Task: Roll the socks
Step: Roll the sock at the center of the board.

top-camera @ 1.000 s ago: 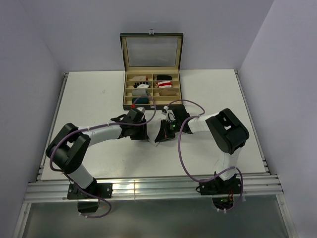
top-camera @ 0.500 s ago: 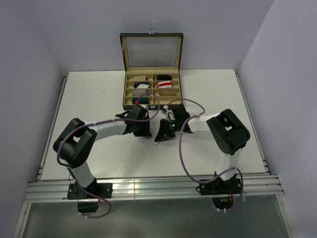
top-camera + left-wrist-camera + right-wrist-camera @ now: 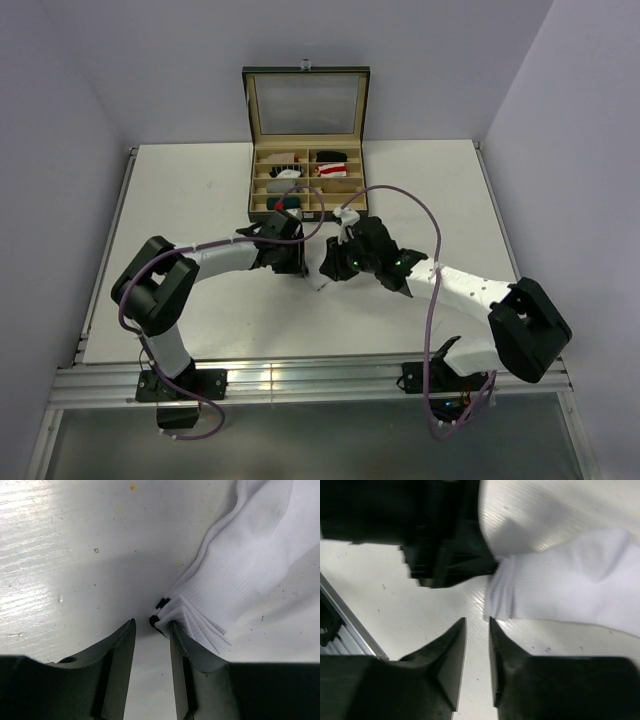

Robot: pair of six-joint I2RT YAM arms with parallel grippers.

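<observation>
A white sock [image 3: 245, 560] with a dark-marked ribbed cuff [image 3: 165, 611] lies flat on the white table. In the left wrist view my left gripper [image 3: 151, 626] stands at the cuff's corner, jaws a little apart with nothing between them, its right finger [image 3: 186, 645] touching the cuff. The sock also shows in the right wrist view [image 3: 570, 587], where my right gripper [image 3: 477, 622] is just short of its cuff edge, jaws narrowly apart and empty. In the top view both grippers, left [image 3: 292, 257] and right [image 3: 333, 262], meet mid-table and hide most of the sock. A red-and-white sock [image 3: 333, 170] and a tan sock [image 3: 338, 186] lie in the box.
An open compartment box [image 3: 305, 213] with a raised glass lid [image 3: 305, 105] stands behind the grippers and holds several small bundles. My left gripper's black body [image 3: 445, 545] is close in front of my right gripper. A metal rail [image 3: 300, 380] runs along the table's near edge.
My right arm has swung its elbow out to the lower right, with its gripper staying by the sock. My left gripper has shifted slightly right towards the sock.
</observation>
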